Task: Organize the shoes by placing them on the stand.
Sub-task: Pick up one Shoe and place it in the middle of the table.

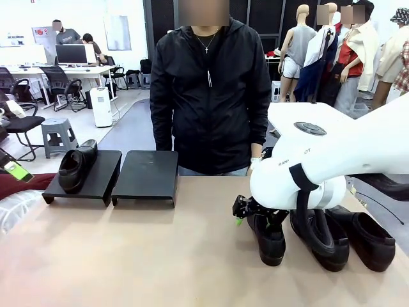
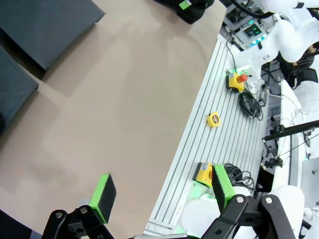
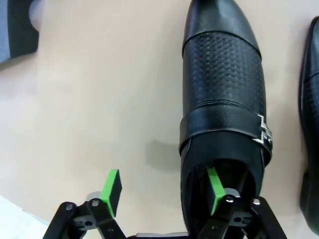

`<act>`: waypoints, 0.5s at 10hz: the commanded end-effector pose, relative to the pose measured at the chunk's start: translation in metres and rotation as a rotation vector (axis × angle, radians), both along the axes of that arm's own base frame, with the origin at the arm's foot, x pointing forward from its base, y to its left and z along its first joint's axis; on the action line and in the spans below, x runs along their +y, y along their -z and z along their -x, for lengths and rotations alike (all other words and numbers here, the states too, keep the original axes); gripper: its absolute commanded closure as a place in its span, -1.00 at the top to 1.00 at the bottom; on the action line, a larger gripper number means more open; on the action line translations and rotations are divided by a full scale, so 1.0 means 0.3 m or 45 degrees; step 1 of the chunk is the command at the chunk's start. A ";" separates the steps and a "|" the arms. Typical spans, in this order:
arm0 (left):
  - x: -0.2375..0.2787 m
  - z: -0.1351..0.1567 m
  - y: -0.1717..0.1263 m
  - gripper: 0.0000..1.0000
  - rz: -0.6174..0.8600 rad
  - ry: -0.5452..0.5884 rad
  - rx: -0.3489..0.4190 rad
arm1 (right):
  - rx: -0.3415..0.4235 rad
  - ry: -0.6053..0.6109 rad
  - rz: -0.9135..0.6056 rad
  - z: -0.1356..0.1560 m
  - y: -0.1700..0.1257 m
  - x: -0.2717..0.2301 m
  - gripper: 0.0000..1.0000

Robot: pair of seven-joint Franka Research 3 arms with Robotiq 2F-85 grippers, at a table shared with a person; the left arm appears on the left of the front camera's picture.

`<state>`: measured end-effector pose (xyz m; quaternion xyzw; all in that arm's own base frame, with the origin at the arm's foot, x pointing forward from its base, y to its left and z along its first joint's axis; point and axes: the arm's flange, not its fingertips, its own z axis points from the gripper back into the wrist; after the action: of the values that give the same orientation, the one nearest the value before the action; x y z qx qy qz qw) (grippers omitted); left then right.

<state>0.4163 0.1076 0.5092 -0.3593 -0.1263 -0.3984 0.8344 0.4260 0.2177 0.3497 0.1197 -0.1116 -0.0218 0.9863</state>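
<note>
Black shoe point(image 1: 77, 167) on stand point(image 1: 150, 178), 3 more on table point(image 1: 128, 256). R gripper point(image 3: 163, 188) open astride next shoe point(image 3: 222, 89) wall; L gripper point(image 2: 162, 191) open.

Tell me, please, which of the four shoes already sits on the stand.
The shoe on the stand's left section; the other three rest on the table at the right.
</note>
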 end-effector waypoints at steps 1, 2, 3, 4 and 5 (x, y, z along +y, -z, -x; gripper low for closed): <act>0.006 0.006 -0.010 1.00 -0.007 0.003 0.016 | 0.008 -0.019 0.028 0.004 -0.021 0.022 -1.00; 0.006 0.006 -0.010 1.00 -0.007 0.003 0.016 | 0.008 -0.017 0.016 0.004 -0.020 0.019 -1.00; 0.006 0.006 -0.010 1.00 -0.007 0.003 0.016 | 0.007 -0.013 0.017 0.004 -0.020 0.016 -1.00; 0.006 0.006 -0.010 1.00 -0.007 0.003 0.016 | 0.002 -0.011 0.027 0.002 -0.023 0.013 -1.00; 0.006 0.006 -0.010 1.00 -0.007 0.003 0.016 | 0.000 -0.008 0.025 0.001 -0.024 0.010 -1.00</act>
<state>0.4163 0.1076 0.5092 -0.3593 -0.1263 -0.3984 0.8344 0.4252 0.2175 0.3506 0.1149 -0.1095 -0.0146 0.9872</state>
